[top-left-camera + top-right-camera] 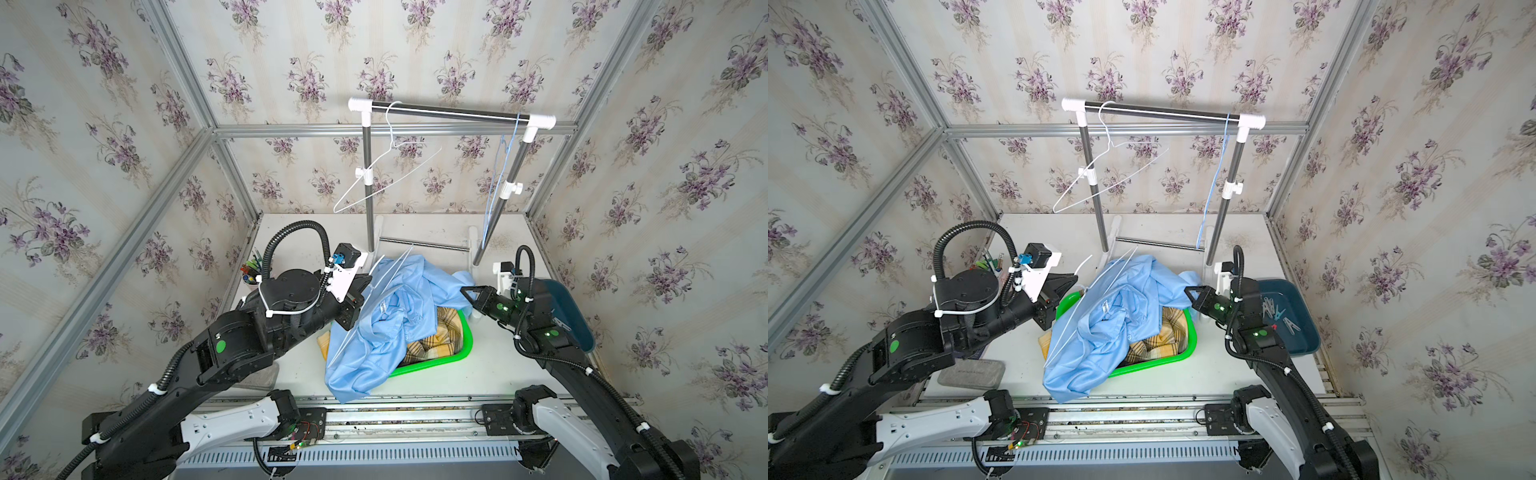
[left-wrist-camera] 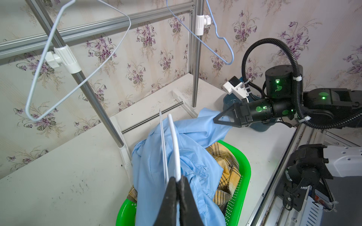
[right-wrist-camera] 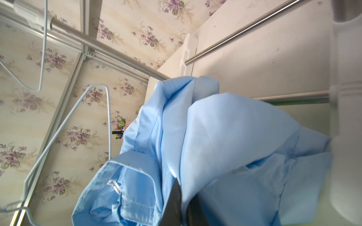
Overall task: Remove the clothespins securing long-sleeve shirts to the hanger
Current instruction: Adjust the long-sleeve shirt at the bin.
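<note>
The left gripper [image 2: 177, 179] is clamped tight on the wire of a white hanger [image 2: 174, 140]; the left wrist view shows the jaws pinched together on it, which both top views hide behind the wrist camera mount. The right gripper [image 2: 215, 120] is closed on a fold at the far edge of the light blue shirt [image 1: 374, 340]. Its own wrist view shows only dark finger edges sunk in blue cloth, plus the collar's sewn label [image 3: 115, 187].

The blue shirt lies heaped over a green basket [image 1: 467, 332], spilling over its near rim onto the table. A yellow plaid shirt [image 1: 440, 332] lies in the basket beneath it.

No clothespin shows on either shirt. The clothespins [image 1: 1277, 313] appear in a top view only, lying loose in a dark teal bin [image 1: 1304, 332] just behind the right arm. Where the arm covers the bin's inside, they cannot be seen.

On the rack [image 1: 449, 111] behind hang a bare white hanger [image 1: 387, 180] and a bare blue hanger [image 2: 213, 51]. A pen cup [image 1: 251, 274] stands by the left wall.
</note>
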